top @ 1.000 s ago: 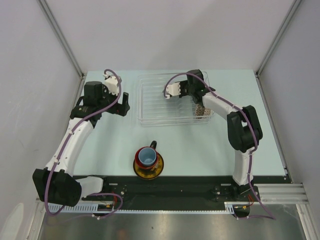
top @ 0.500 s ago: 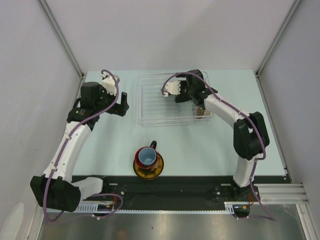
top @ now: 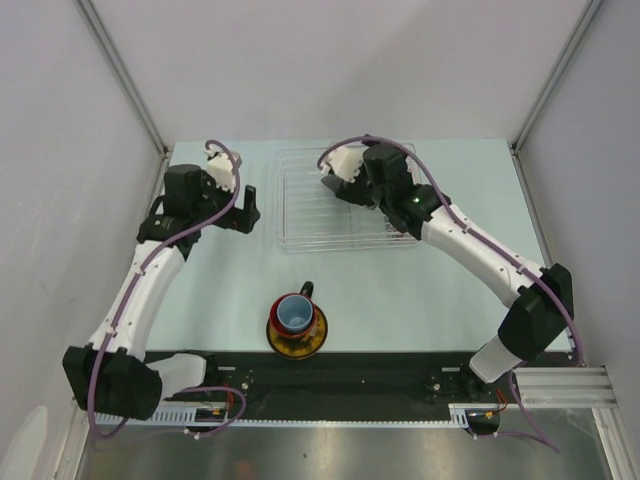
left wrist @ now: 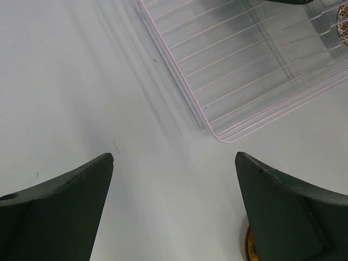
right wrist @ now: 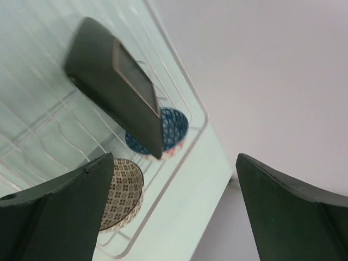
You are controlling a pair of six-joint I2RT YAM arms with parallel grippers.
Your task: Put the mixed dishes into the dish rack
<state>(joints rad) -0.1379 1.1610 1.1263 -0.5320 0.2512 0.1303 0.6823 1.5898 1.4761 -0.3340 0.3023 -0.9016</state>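
The see-through dish rack [top: 305,205] lies at the back middle of the table. My right gripper [top: 393,186] hovers over its right half, open and holding nothing [right wrist: 175,157]. Its wrist view shows a square black plate [right wrist: 109,76] standing on edge in the rack, with a small blue-patterned bowl [right wrist: 173,126] behind it. In front of the rack, a red mug [top: 305,291] with a light-blue cup [top: 295,314] inside stands on the yellow-and-dark saucer [top: 296,341]. My left gripper [top: 248,208] is open left of the rack, well above the bare table [left wrist: 174,155].
A brown patterned bowl [right wrist: 125,190] sits in the rack's right near corner, also seen in the left wrist view [left wrist: 343,23]. The rack's near left corner [left wrist: 217,133] and the saucer's rim [left wrist: 247,247] lie beyond my left fingers. Grey walls enclose the table.
The right arm has stretched out, its elbow swinging down to the right, and its wrist has lifted back over the rack. The left arm has hardly moved.
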